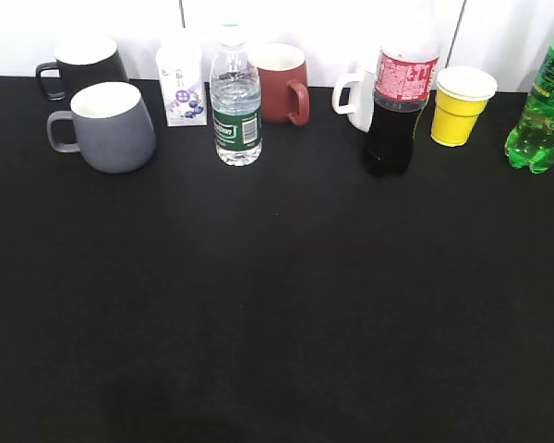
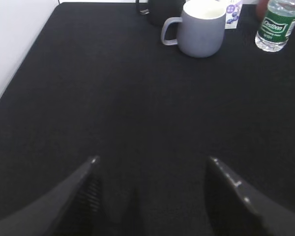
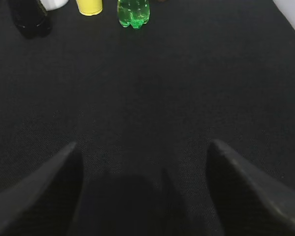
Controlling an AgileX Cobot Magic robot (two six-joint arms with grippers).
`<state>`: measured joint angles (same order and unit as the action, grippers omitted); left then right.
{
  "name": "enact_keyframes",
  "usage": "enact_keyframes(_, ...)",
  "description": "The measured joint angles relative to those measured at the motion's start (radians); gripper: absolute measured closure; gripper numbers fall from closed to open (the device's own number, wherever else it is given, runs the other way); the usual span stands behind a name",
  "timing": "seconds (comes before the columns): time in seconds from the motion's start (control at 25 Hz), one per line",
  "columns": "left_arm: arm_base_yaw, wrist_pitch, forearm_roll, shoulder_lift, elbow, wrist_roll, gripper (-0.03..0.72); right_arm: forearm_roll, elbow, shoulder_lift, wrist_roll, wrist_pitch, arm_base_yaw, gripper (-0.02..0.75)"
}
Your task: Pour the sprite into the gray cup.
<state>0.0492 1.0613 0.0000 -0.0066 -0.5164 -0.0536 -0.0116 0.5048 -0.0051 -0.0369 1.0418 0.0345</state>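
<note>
Nothing of the pour has begun, judging by how things lie. The sprite [image 1: 541, 111] stands upright at the far right end of the back row on the black bench [image 1: 277, 314], just beside a yellow paper cup [image 1: 460, 104]; its top runs out of the exterior view, so whether the cap is on cannot be told. The right wrist view shows only its green lobed base [image 3: 133, 13], far ahead of the right gripper [image 3: 145, 191].

The gray cup [image 1: 111, 126] sits at the opposite end, left of the row, handle turned to the left, its white inside showing no liquid that can be made out. A black mug [image 1: 81, 63] stands just behind it, and a small white carton [image 1: 183, 85], a clear water bottle [image 1: 235, 101], a dark red mug [image 1: 283, 83], a white mug [image 1: 360, 97] and a cola bottle [image 1: 397, 101] fill the stretch between cup and sprite.

Both grippers are released, jaws spread wide over bare cloth and holding nothing: the left gripper [image 2: 152, 196] faces the gray cup [image 2: 199, 27] from well back, the right faces the sprite.

Everything is left: reaching the bottle, grasping it, carrying it across the row to the cup, and tilting it.
</note>
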Motion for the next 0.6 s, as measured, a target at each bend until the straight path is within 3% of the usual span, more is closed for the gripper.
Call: enact_keyframes(0.6,0.0,0.0,0.0,0.0,0.0,0.0,0.193,0.0,-0.001,0.0,0.0,0.0,0.0,0.146)
